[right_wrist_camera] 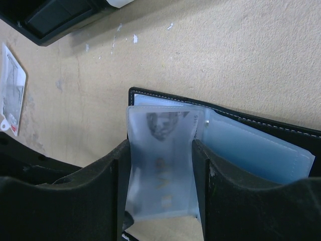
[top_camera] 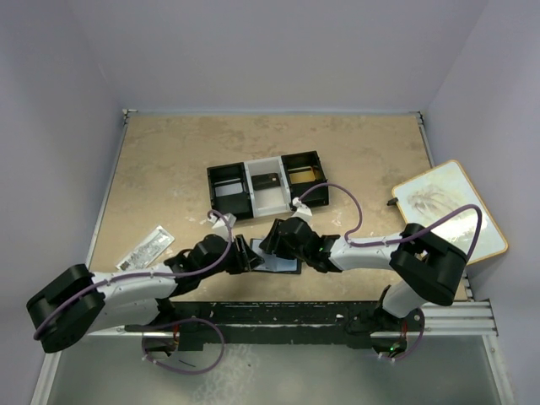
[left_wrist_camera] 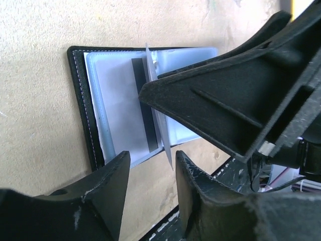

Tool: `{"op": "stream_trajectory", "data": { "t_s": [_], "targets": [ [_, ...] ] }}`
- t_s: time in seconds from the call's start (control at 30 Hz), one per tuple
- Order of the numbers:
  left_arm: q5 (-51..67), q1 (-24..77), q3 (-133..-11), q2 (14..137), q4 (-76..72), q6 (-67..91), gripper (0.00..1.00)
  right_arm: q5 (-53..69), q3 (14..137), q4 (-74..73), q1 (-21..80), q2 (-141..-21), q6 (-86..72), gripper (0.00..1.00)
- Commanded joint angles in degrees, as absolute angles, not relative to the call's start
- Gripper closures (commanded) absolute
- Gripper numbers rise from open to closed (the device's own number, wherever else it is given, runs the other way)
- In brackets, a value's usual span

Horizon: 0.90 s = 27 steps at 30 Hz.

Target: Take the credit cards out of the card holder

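The card holder, matte black with pale stitching along its rim, lies open on the mottled tan worktop, low in the middle of the top view between both arms. The right gripper has its jaws set wide, pressed against the side edges of one frosted, glossy plastic sleeve that stands up from the rest. A credit card inside shows a dim portrait and lettering too blurred to read. The left gripper has its jaws partly apart with nothing between them.
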<state>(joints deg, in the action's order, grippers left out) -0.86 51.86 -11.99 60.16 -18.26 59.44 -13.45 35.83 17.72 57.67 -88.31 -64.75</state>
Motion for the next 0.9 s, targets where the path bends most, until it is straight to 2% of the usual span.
{"op": "stream_trajectory", "data": {
  "t_s": [0.0, 0.13, 0.23, 0.47, 0.67, 0.87],
  "targets": [
    [0.44, 52.67, -15.11, 64.42, -24.89, 59.23, 0.63, -13.49, 35.52, 13.36, 57.46, -87.30, -63.56, 0.47],
    [0.67, 53.34, -15.92, 67.50, -28.27, 59.62, 0.69, -13.45, 35.80, 12.98, 57.28, -86.81, -63.36, 0.47],
    [-0.02, 53.74, -16.52, 68.96, -29.24, 59.89, 0.77, -13.55, 35.90, 12.59, 57.18, -86.10, -63.28, 0.47],
    [-0.86, 53.92, -18.99, 71.45, -30.03, 59.32, 0.85, -13.27, 35.44, 12.41, 56.68, -83.02, -62.78, 0.44],
    [0.56, 54.25, -21.28, 75.38, -31.77, 58.91, 0.84, -14.86, 35.29, 10.05, 55.22, -79.65, -61.19, 0.39],
    [1.80, 55.71, -23.89, 78.69, -33.14, 58.83, 0.77, -18.14, 35.13, 4.21, 53.46, -74.79, -60.64, 0.31]
  ]
}}
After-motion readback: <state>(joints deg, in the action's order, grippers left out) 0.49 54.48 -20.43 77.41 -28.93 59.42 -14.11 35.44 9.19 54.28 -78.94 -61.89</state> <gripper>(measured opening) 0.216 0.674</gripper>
